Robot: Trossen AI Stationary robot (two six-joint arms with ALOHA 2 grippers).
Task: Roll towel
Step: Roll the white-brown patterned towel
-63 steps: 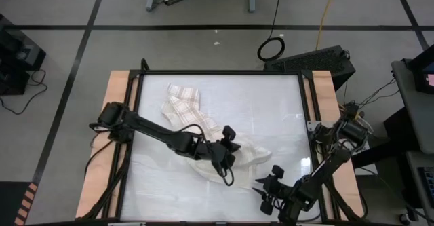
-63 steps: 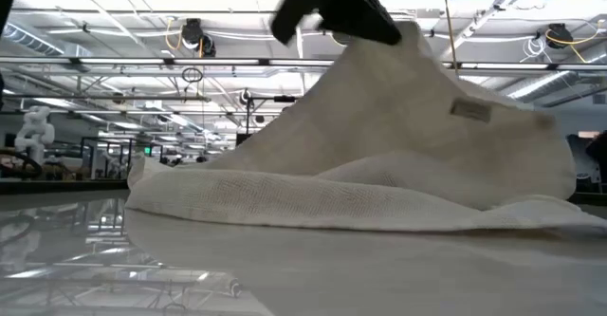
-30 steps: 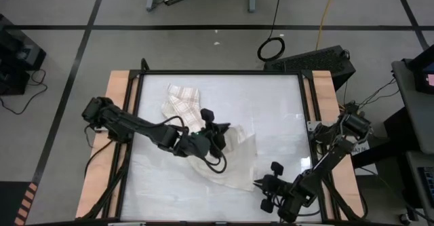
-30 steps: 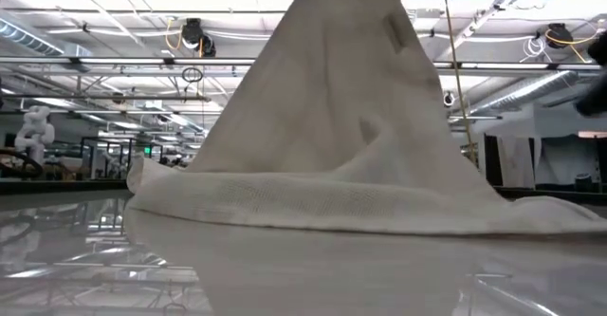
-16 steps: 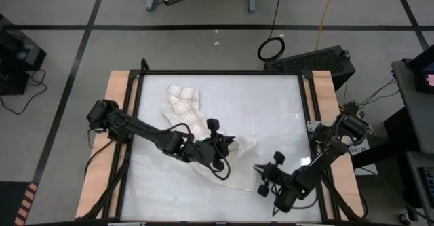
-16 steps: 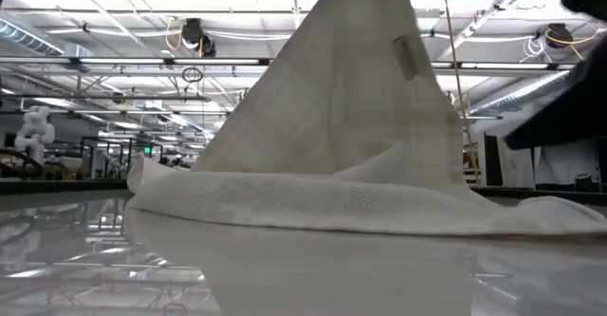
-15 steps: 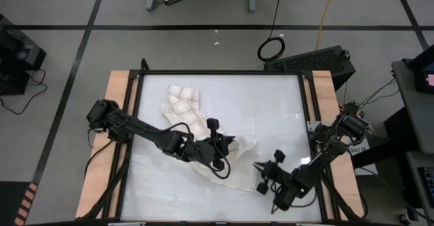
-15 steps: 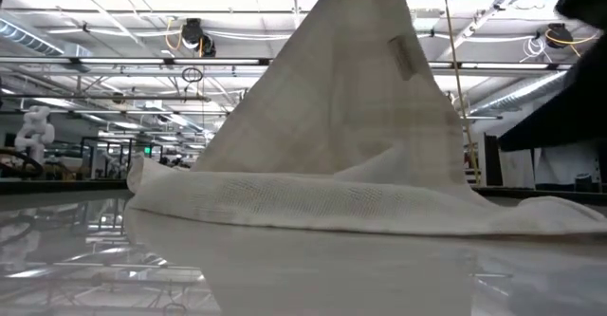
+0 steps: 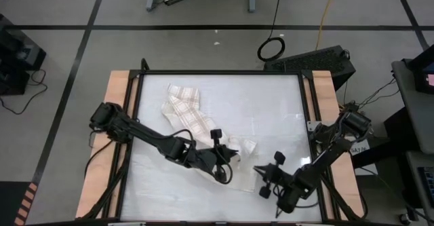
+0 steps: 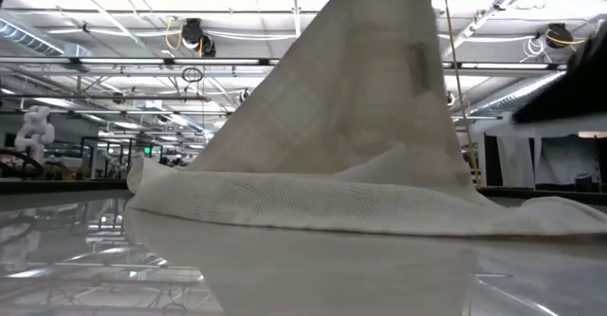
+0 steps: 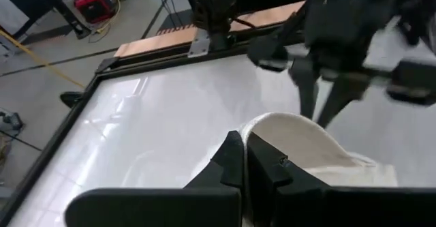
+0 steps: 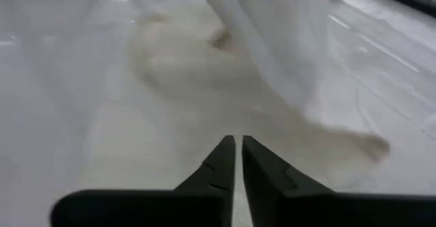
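Note:
The towel (image 9: 184,106), cream with a tan plaid grid, lies slantwise from the far left toward the table's middle. Its far end and its near hem (image 10: 313,202) rest on the table. The part between rises like a tent (image 10: 360,98) up to my left gripper (image 9: 229,155), which is shut on it near the table's middle. My right gripper (image 9: 258,170) is shut. It sits by the towel's near right edge, pointing left at the cloth (image 12: 259,70). My left gripper pinches a raised fold of the towel (image 11: 286,128) between its two fingers, coming from the table's left and slanting down. The cloth hangs from the hold in a taut cone whose lower edges lie on the table. My right gripper's tips (image 12: 237,145) sit well above the table, by the cloth's right edge; whether they touch the cloth I cannot tell.
The table is a glossy white sheet in a black frame (image 9: 302,117) with wooden boards (image 9: 116,117) on both sides. A dark keyboard-like box (image 9: 319,60) lies beyond the far right corner. Bare table shows to the far right (image 9: 271,104) and near left (image 9: 156,192).
My left gripper has gone up a little and slightly toward the near edge, rolling its wrist, still shut on the towel. The tent's peak has risen and the far end has stayed put. My right gripper has crept toward the towel's near right edge.

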